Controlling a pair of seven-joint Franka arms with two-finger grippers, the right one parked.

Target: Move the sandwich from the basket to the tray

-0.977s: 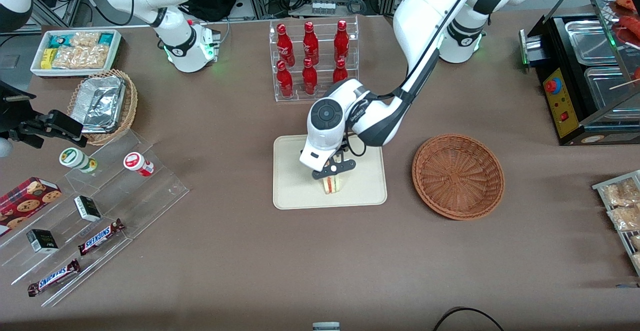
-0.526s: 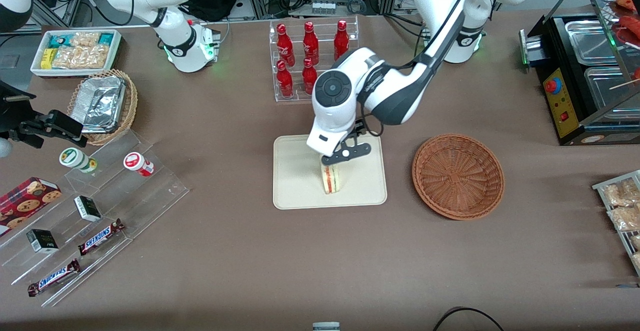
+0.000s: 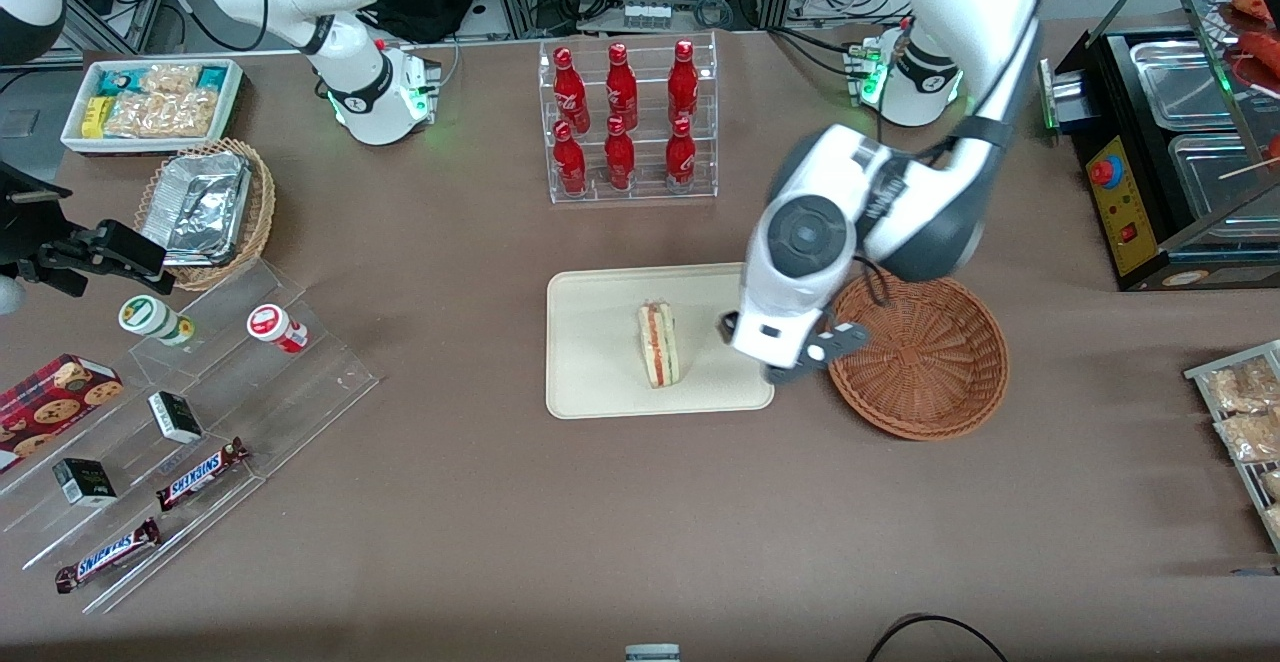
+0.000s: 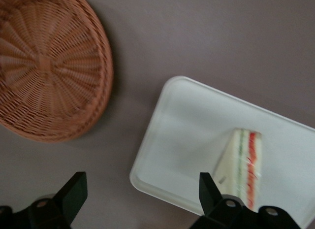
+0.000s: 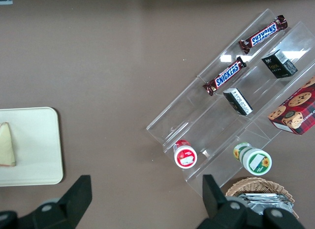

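Near the middle of the desk, a little toward its front edge, you have the tray lying flat, and the sandwich stands on it on edge, its red and green filling stripes facing up. Nothing grips it: your gripper hangs above the gap between the tray's edge and the basket, off to the side of the sandwich toward the working arm's end of the desk and clear of it. Your wrist camera shows the fingers spread wide apart with only bare tabletop and the tray's corner between them; the sandwich sits just beside one fingertip, not between the two. The basket rests next to the tray without touching it, and its woven bowl holds nothing. Farther from the front camera than the tray, a clear rack of red bottles stands toward the desk's back edge.
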